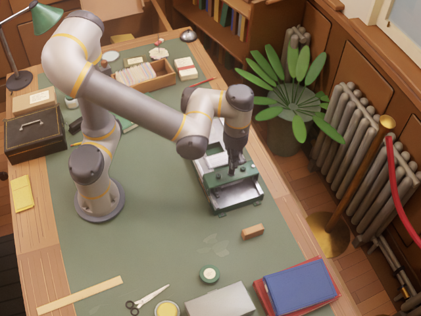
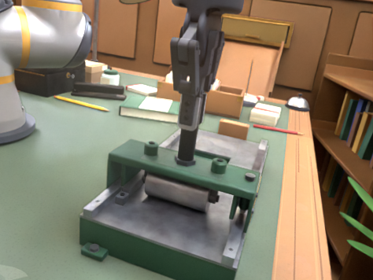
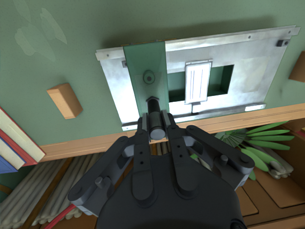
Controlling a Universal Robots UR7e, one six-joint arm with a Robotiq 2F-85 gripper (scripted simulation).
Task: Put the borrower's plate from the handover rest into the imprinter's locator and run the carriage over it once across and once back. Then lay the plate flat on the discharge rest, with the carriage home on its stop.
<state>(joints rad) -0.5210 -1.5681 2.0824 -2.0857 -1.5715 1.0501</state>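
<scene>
The borrower's plate [image 3: 197, 82] is a pale card with dark lines. It lies flat across the imprinter's green locator pocket [image 3: 220, 78]. The green carriage [image 2: 183, 169] spans the imprinter bed [image 1: 228, 177] near its front end, with its steel roller [image 2: 176, 192] beneath. A dark upright handle [image 3: 154, 115] rises from the carriage top, and my gripper [image 3: 155, 122] stands straight above it, clamped around that handle. The plate sits behind the carriage, uncovered.
Behind the imprinter stand a wooden card tray [image 1: 146, 75], a desk bell [image 2: 297, 103] and a red pencil [image 2: 277, 129]. One wooden rest block [image 2: 233, 129] sits behind the bed, another [image 1: 252, 231] in front. The desk edge and a plant [image 1: 292, 102] lie to the right.
</scene>
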